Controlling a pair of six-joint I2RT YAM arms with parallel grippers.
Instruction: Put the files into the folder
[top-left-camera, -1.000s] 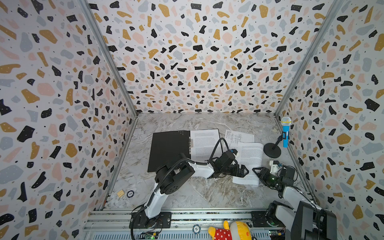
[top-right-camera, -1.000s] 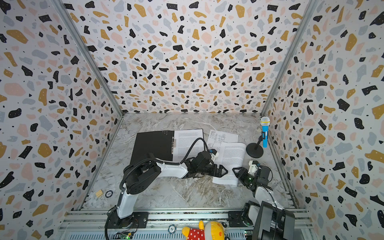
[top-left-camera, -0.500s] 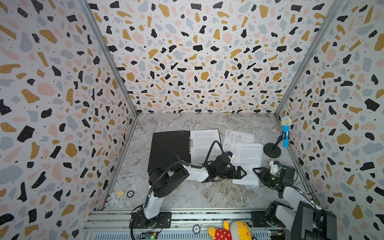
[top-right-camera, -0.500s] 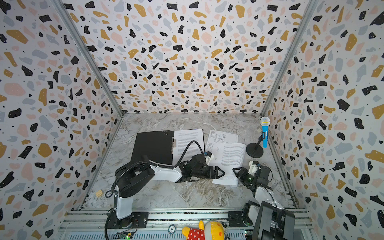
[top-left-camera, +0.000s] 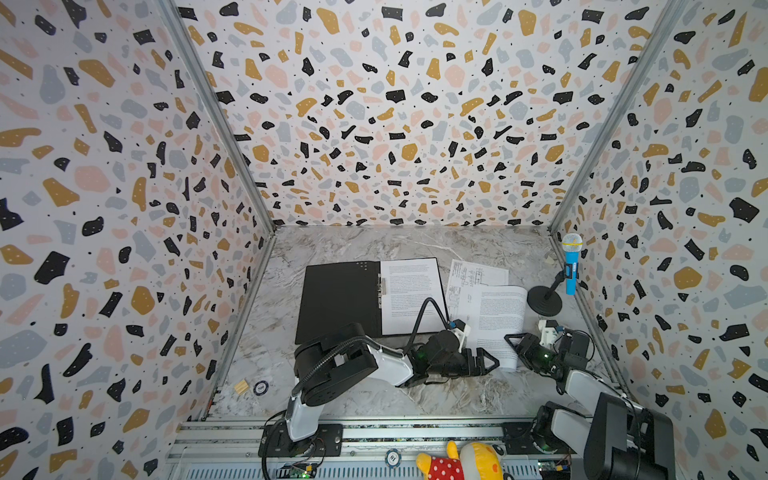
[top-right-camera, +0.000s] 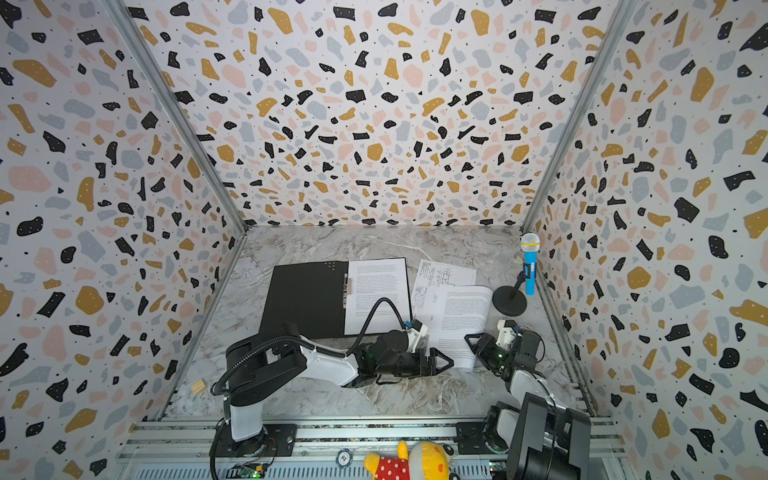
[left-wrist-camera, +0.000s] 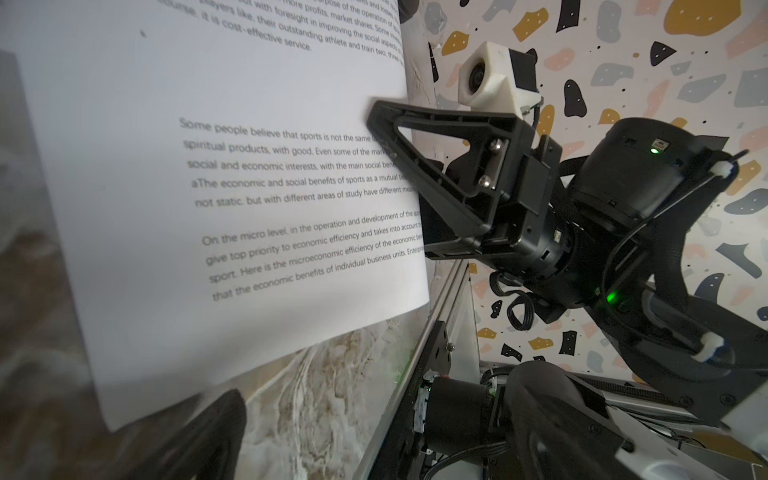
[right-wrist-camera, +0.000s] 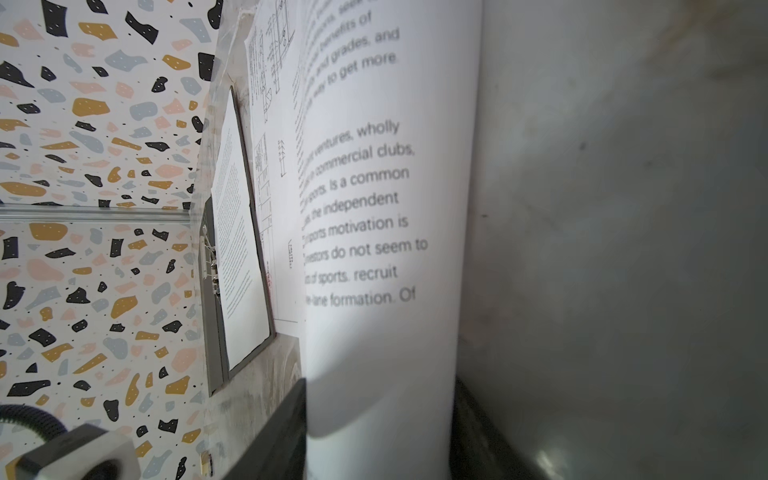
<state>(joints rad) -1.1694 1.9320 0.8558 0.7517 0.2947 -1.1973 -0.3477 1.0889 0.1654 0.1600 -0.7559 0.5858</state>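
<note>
The folder (top-left-camera: 338, 299) lies open with its black inside up. A text sheet (top-left-camera: 409, 293) rests on its right half. A sheet of line drawings (top-left-camera: 478, 272) lies on the table to the right. The third of the files, another text sheet (top-left-camera: 492, 320) (left-wrist-camera: 216, 174), partly covers it, with its right edge curled up. My right gripper (top-left-camera: 517, 347) (right-wrist-camera: 378, 436) is half shut on that curled edge, and the paper fills the gap between the fingers. My left gripper (top-left-camera: 492, 361) (top-right-camera: 446, 360) lies low and open at the sheet's near left corner. One of its fingers (left-wrist-camera: 208, 432) shows beside the corner.
A blue toy microphone (top-left-camera: 571, 266) stands on a black round base (top-left-camera: 544, 301) by the right wall. A wooden block (top-left-camera: 241, 386) and a round token (top-left-camera: 260, 387) lie near the left wall. A plush toy (top-left-camera: 461, 461) sits on the front rail.
My left gripper has moved toward the front, to the sheet's near corner. My right gripper has hardly moved and its jaws have narrowed a little.
</note>
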